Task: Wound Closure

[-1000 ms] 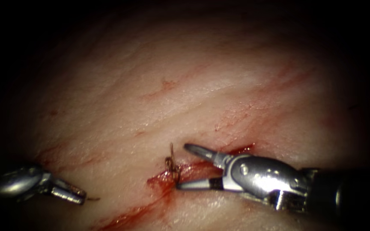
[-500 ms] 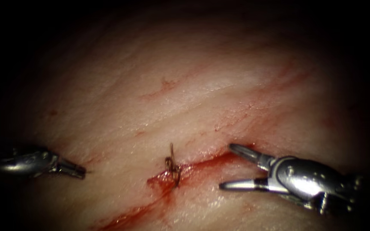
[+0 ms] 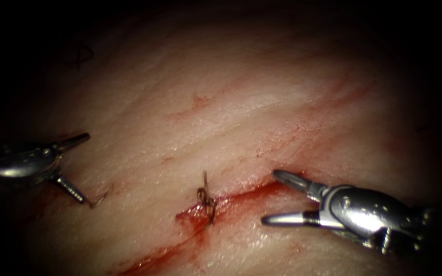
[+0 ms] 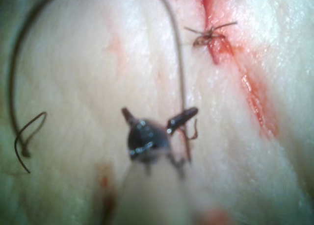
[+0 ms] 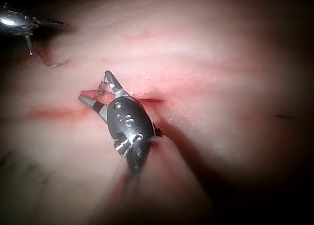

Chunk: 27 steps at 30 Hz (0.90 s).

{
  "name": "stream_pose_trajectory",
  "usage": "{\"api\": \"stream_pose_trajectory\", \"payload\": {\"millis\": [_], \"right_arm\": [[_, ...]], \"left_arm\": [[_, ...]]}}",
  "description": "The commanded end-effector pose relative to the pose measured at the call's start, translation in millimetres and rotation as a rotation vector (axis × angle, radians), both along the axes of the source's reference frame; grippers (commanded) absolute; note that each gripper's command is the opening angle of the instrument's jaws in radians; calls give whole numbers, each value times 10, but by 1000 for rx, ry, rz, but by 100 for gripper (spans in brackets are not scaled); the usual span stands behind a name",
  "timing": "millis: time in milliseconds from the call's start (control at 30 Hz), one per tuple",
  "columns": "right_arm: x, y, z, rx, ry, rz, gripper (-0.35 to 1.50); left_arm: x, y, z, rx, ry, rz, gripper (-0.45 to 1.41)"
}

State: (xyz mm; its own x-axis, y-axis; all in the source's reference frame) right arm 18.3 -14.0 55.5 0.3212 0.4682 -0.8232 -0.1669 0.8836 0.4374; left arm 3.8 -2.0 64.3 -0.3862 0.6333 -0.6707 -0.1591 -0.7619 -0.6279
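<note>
No writing or labels to read anywhere. The tissue is the big thing here, pale with red streaks and going dark toward the edges, so its outline is lost. The cut runs diagonally across it with red fluid pooled along it, thickest at the lower left.

The right gripper sits just right of the knot, over the cut, spread wide and gripping nothing; its shaft fades off into the dark. The left gripper is well to the left of the cut, also splayed apart. A short thread end curls off the tip of its lower jaw, touching it or just beside it, I can't tell which. In the left wrist view that scrap hangs by the jaw tip, and a longer thread runs past the gripper across the tissue, with a loose loop further off.

The knot sits on the cut, tied, with two short tails sticking up. Can't make out the needle.
</note>
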Motion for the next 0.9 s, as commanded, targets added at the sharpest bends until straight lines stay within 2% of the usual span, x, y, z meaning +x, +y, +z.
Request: {"api": "stream_pose_trajectory", "payload": {"millis": [33, 233, 333, 433, 533, 667, 767, 900], "right_arm": [[8, -7, 8, 1, 3, -1, 146], [12, -10, 12, -4, 0, 1, 146], [16, -12, 14, -6, -2, 3, 146], [18, -13, 14, -4, -1, -1, 146], [22, -12, 14, -4, -3, 2, 146], [28, 2, 8, 7, -5, 15, 148], [27, 14, -1, 19, -3, 25, 148], [10, 30, -20, 22, -1, 30, 148]], "left_arm": [[-6, 5, -7, -20, -20, -18, 138], [-14, 44, -58, -121, -52, -105, 128], [-14, 70, -72, -205, -28, -218, 125], [-12, 85, -72, -219, -2, -250, 123], [-26, 83, -67, -214, -29, -239, 118], [-78, 71, -58, -205, -73, -202, 115], [-135, 61, -45, -210, -86, -191, 115], [-200, 53, -23, -235, -105, -190, 115]]}}
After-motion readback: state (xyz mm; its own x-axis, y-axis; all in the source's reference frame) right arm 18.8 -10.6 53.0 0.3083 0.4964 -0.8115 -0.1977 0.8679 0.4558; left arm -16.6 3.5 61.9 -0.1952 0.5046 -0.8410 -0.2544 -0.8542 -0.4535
